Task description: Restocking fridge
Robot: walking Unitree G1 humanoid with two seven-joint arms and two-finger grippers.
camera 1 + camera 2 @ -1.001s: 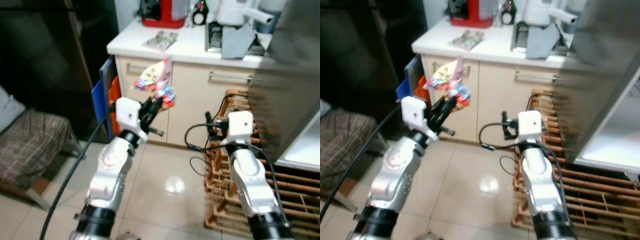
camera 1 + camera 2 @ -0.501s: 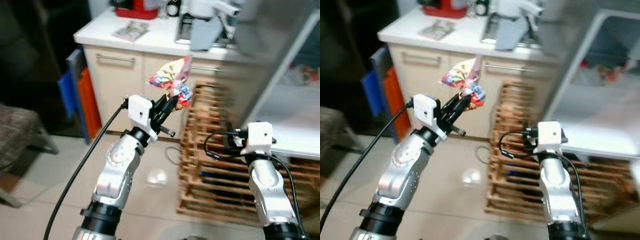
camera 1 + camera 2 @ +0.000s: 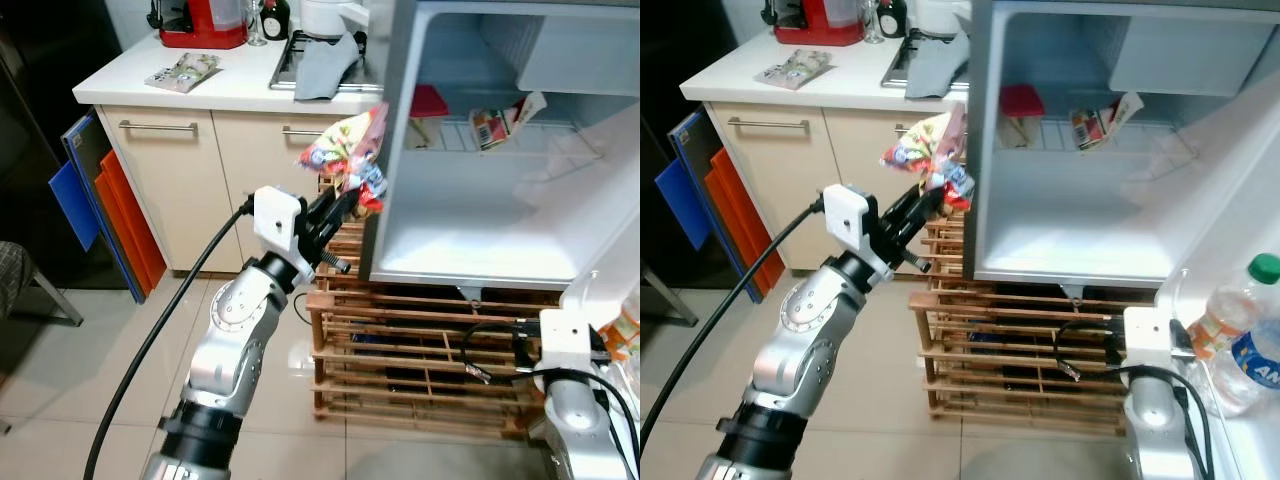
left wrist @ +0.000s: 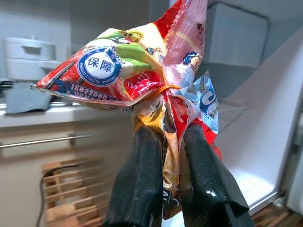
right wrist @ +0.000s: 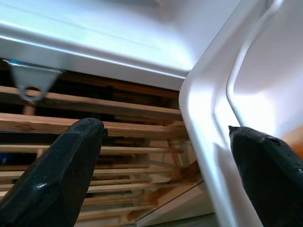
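Note:
My left gripper (image 3: pixel 343 200) is shut on the twisted neck of a colourful snack bag (image 3: pixel 347 152), held up just left of the small open fridge (image 3: pixel 392 150). In the left wrist view both fingers (image 4: pixel 142 179) pinch the snack bag (image 4: pixel 118 71). Inside the fridge a red box (image 3: pixel 428 102) and a packet (image 3: pixel 496 120) lie on the wire shelf, above the bare white floor (image 3: pixel 480 240). Low at the right, my right gripper (image 5: pixel 165 128) stands open by the lower corner of the fridge door (image 5: pixel 213 94), nothing between its fingers.
The fridge stands on a wooden slat rack (image 3: pixel 420 345). Bottles (image 3: pixel 1238 325) sit in the open door at the right. A cream cabinet and counter (image 3: pixel 180 135) with a packet (image 3: pixel 182 72) is at the left, blue and orange boards (image 3: pixel 90 195) leaning beside it.
The whole view has swung right, bringing the open fridge in front. The left gripper still holds the bag, now beside the fridge opening. The right arm sits lower, near the door.

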